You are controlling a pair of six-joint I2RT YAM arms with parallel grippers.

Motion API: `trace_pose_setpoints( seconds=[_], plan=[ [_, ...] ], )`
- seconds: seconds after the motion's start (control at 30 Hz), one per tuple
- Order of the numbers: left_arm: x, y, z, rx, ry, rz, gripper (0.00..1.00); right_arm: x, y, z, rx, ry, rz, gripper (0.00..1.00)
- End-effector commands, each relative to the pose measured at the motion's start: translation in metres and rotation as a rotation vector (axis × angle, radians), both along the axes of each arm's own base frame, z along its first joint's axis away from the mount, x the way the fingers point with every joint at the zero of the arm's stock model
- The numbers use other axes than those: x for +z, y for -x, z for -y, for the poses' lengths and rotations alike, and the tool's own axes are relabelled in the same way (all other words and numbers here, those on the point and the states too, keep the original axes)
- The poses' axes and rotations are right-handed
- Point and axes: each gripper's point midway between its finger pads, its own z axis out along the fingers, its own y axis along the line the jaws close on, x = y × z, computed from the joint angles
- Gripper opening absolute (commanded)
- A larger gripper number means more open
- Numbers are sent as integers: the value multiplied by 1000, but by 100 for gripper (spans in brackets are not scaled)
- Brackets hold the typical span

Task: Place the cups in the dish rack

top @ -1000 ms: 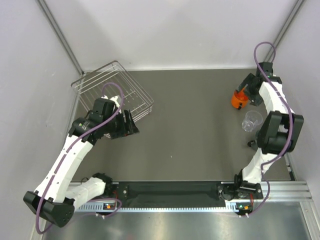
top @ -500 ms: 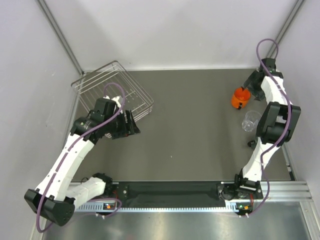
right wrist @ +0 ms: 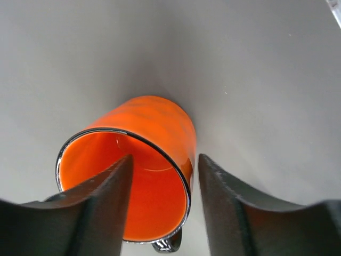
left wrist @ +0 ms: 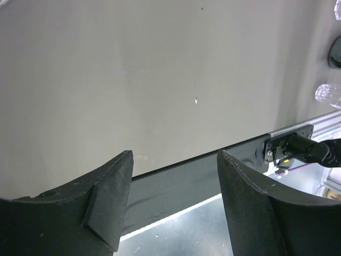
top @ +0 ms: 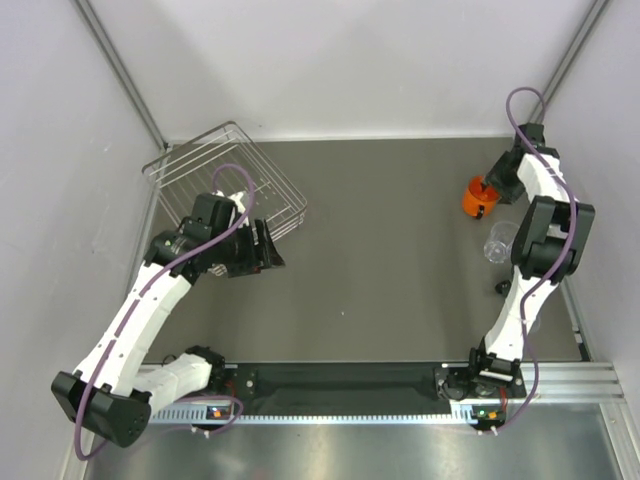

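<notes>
The bright orange mug stands upright at the far right of the table. My right gripper is open over its rim. In the right wrist view the gripper straddles the wall of the mug, one finger inside and one outside. A clear tumbler stands just nearer, and the dark grey cup peeks out beside the right arm. The wire dish rack sits at the far left with no cup in it. My left gripper is open and empty beside the rack's near right corner; the left wrist view shows only table and the near edge between its jaws.
The left wrist view shows a clear tumbler and the dark cup at its right edge. Grey walls close in on both sides and the back. A black strip and a metal rail run along the near edge.
My right gripper drew back from the orange mug and has come back down over its rim. My left gripper has shifted slightly to the right.
</notes>
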Motion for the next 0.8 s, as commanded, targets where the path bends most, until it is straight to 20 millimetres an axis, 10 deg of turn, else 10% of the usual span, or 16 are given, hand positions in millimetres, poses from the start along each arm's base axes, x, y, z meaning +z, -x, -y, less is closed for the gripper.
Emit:
trace_pose_setpoints(
  seconds=[0.0,0.43,0.6,0.77],
  plan=[
    [22,-8,9,-20,52,71,69,21,-25,7,17,12,101,50],
    [26,-8,27,-59,140,26,68,26,-31,-26,-11,-192,150,0],
    [23,-12,39,-47,216,14,65,69,-26,-62,9,-282,231,0],
    [43,-21,52,-56,295,32,67,133,-1,-142,126,-419,318,0]
  ],
)
